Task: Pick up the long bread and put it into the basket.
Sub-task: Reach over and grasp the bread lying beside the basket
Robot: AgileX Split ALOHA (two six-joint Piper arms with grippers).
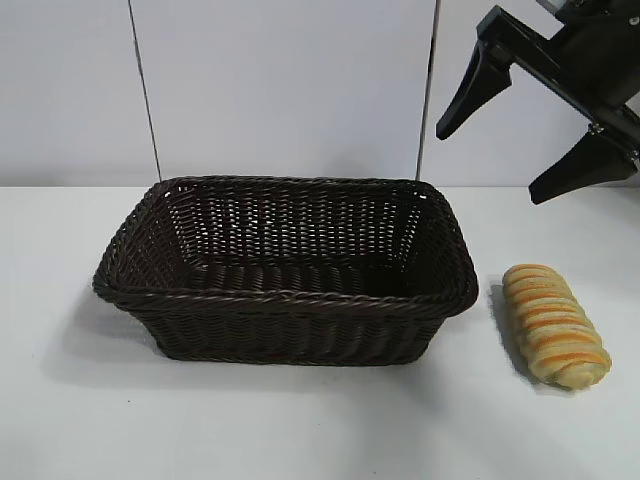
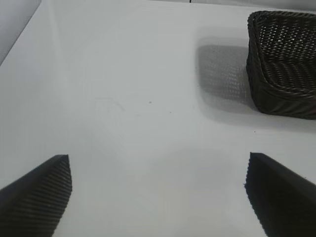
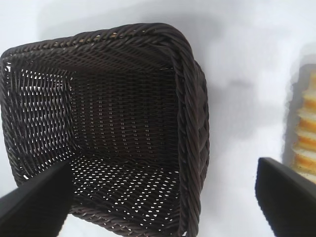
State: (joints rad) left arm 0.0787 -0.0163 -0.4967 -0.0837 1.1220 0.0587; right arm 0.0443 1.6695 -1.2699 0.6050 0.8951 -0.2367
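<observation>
The long bread [image 1: 555, 324], golden-yellow with orange-brown stripes, lies on the white table just right of the basket [image 1: 285, 300]. The dark brown wicker basket is empty. My right gripper [image 1: 487, 160] hangs open high above the table at the upper right, over the right end of the basket, holding nothing. In the right wrist view the basket [image 3: 192, 118] fills the middle and the bread [image 3: 307, 138] shows at one edge, with the right gripper [image 3: 163, 190] wide open. In the left wrist view my left gripper [image 2: 158, 182] is open over bare table, a corner of the basket [image 2: 281, 94] beyond it.
A white table [image 1: 300, 430] with free room in front of and around the basket. A pale panelled wall [image 1: 290, 90] stands behind. The left arm is outside the exterior view.
</observation>
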